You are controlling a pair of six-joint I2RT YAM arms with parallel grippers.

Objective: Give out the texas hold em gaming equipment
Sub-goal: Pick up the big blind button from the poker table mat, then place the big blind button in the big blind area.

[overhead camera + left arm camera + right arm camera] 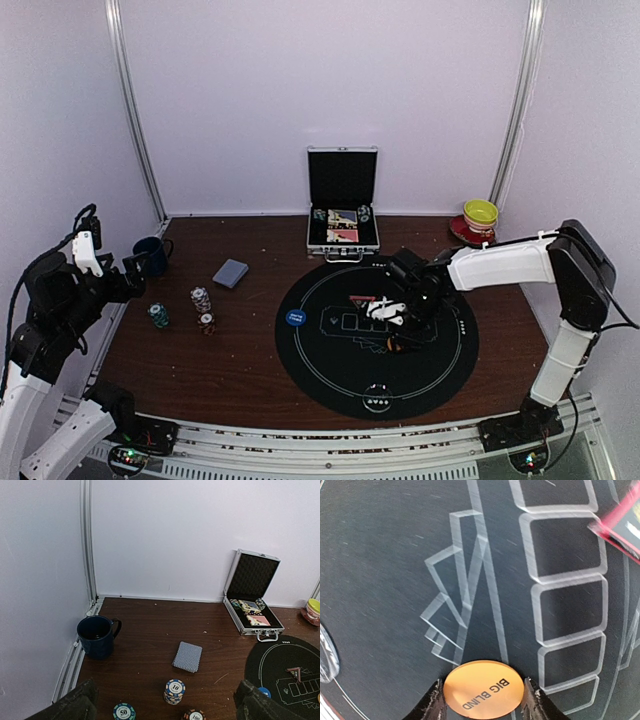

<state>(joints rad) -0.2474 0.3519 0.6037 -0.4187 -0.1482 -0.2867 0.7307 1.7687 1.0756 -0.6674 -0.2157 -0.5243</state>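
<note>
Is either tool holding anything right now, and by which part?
The right tool grips the orange Big Blind button by opposite sides of its rim, one finger on each edge. The left tool is open and holds nothing.

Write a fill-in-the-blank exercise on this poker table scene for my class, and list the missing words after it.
1. The right gripper straddles an orange button that reads BIG ____.
2. The silver case at the back stands with its lid ____.
3. The card deck lies on the wooden table face ____.
4. The round button on the black mat, left of that gripper, is coloured ____.

Missing words: BLIND; open; down; blue.
</note>
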